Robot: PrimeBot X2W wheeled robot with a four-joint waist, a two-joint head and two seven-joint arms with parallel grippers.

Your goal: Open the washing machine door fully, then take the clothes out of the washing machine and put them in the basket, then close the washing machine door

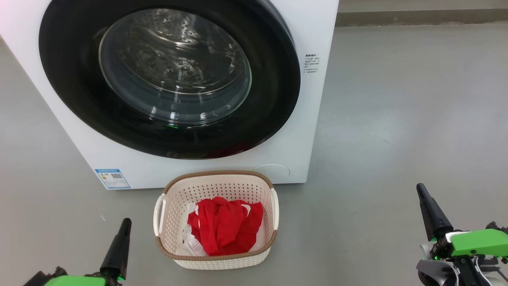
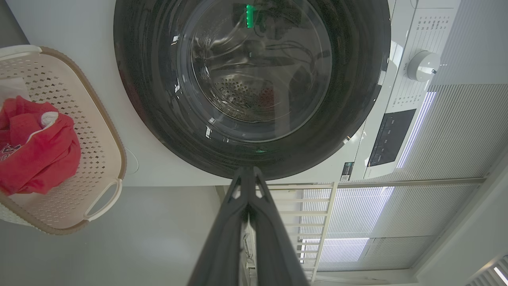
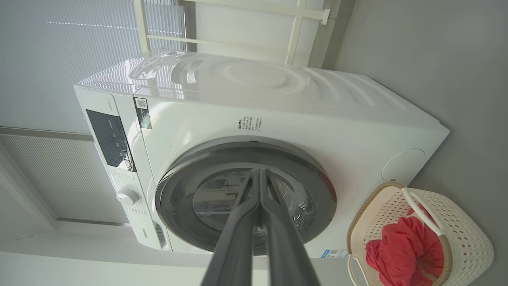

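- The washing machine door is sitting flush against the white washing machine, so the closing step is looking done.
- The cream basket is standing on the floor just in front of the machine, below the door. That is probably keeping the carry from the drum short. The red clothes are lying heaped inside it.
- The left gripper is hovering near and left of the basket, and the right gripper well apart to the right. Both are pressing their fingers together on nothing, apparently resting clear of door and basket.
- The left wrist view is looking through the glass into the steel drum. A faint red tint there could be a reflection; it cannot be told.
- The right wrist view is adding the control knob and the machine's top, which lie beyond the head view's upper edge.
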